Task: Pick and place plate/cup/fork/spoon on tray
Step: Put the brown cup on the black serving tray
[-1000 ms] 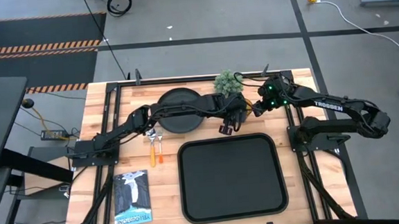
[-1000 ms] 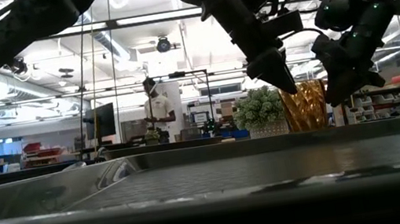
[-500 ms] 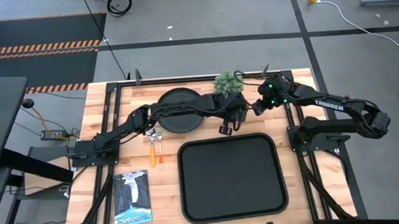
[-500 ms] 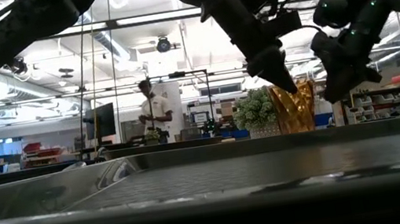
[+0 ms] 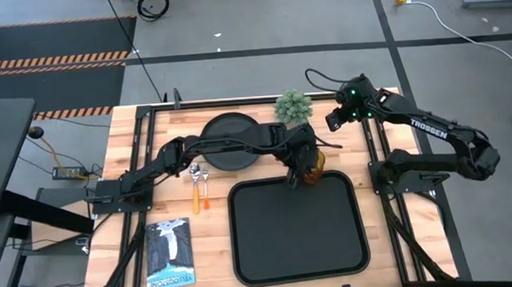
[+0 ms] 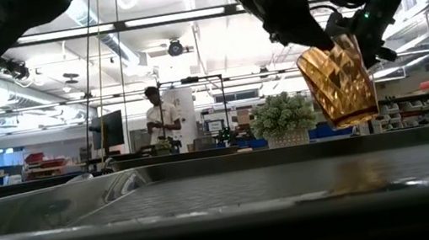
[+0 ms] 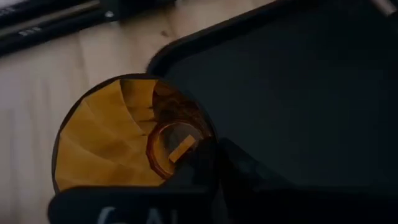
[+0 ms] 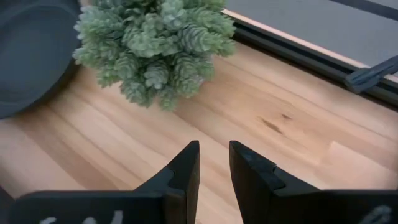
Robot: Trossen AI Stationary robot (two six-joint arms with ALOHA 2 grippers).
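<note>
The amber cup (image 5: 313, 167) hangs tilted over the far edge of the black tray (image 5: 245, 251), near its right corner, with my left gripper (image 5: 300, 166) shut on it. In the low view the cup (image 6: 338, 83) is clear of the table. My right gripper (image 8: 214, 163) stands open over bare wood at the far right, close to the potted plant (image 5: 294, 105), with nothing between its fingers. The round black plate (image 5: 229, 141) lies flat on the table behind the tray. The fork and spoon (image 5: 200, 187) lie side by side left of the tray. My left gripper holds the cup by its rim (image 7: 202, 134), apparently with one finger (image 7: 193, 171) inside the cup and the other outside its wall. The fingers come from above, slanting down. The cup hangs tilted below them, lifted clear of table and tray.
A booklet (image 5: 169, 254) lies at the near left. The plant (image 8: 155, 43) stands at the far edge, between the plate (image 8: 31, 56) and my right gripper. The tray's floor is bare. Black frame rails run along the table's left and right sides.
My left gripper has taken hold of the cup, which stood on the table by the plant, and carried it up and toward the tray's far edge; the cup now hangs tilted and clear. My right gripper has drawn back up and toward the far right corner.
</note>
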